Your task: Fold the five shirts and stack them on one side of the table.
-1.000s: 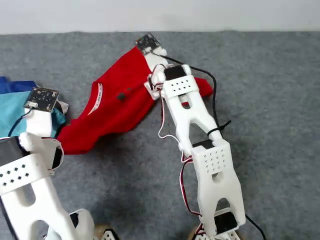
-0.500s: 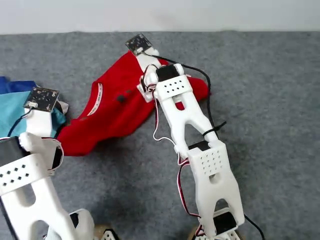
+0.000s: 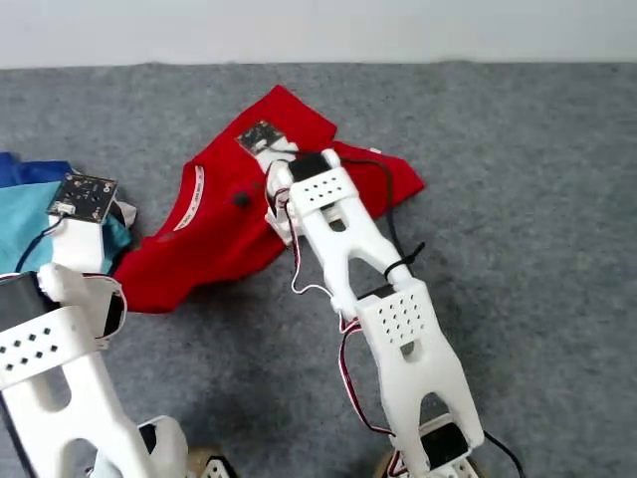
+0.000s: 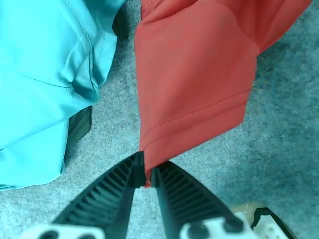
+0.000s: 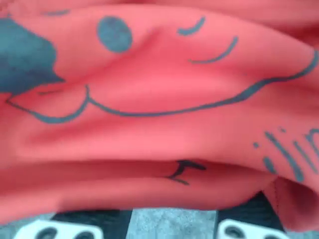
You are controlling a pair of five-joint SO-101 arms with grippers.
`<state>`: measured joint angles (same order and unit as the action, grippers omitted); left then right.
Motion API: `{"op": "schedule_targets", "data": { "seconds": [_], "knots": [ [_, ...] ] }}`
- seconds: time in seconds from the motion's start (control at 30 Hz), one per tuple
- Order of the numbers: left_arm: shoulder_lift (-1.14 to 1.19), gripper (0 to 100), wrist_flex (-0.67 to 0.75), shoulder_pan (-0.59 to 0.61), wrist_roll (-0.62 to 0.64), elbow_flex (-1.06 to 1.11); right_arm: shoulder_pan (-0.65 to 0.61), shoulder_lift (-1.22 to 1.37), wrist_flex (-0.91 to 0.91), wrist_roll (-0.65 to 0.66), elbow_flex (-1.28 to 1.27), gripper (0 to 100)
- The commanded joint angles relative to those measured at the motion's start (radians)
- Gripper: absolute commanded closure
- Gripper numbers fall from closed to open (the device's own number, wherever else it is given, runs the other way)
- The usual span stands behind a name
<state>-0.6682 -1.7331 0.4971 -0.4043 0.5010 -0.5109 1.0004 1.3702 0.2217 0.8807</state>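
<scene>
Drawing back from the far edge over the red shirt [image 3: 219, 224], the right gripper [image 3: 261, 147], its jaws part open, seems mid-fold while the left gripper [image 4: 148, 174] pinches the shirt's corner.

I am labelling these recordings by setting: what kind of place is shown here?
Probably a robotics lab bench, not a home: two white robot arms stand at a table covered in grey felt, with a red shirt and a teal shirt laid on it.

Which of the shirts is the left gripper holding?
The red fabric shirt: the left gripper has its fingers shut on a hem corner. The turquoise fabric shirt and dark blue shirt lie ungripped beside it.
</scene>
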Motion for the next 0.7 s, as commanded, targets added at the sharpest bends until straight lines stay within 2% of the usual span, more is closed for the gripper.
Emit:
{"op": "schedule_targets", "data": {
  "seconds": [0.0, 0.13, 0.23, 0.53, 0.67],
  "knots": [
    [-0.025, 99, -0.023, -0.005, -0.011, -0.002, -0.010, 0.007, -0.030, -0.008, 0.040, 79.6],
    [-0.025, 99, -0.023, -0.005, -0.011, -0.001, 0.007, -0.005, -0.013, 0.014, 0.077, 99.4],
    [-0.025, 99, -0.023, -0.006, -0.011, -0.002, 0.031, -0.016, 0.071, 0.071, 0.133, 98.3],
    [-0.025, 99, -0.025, -0.006, -0.011, -0.096, 0.127, -0.045, 0.418, 0.107, 0.489, 98.9],
    [-0.026, 99, -0.026, -0.006, -0.009, -0.143, 0.176, -0.087, 0.429, 0.132, 0.514, 98.9]
  ]
}}
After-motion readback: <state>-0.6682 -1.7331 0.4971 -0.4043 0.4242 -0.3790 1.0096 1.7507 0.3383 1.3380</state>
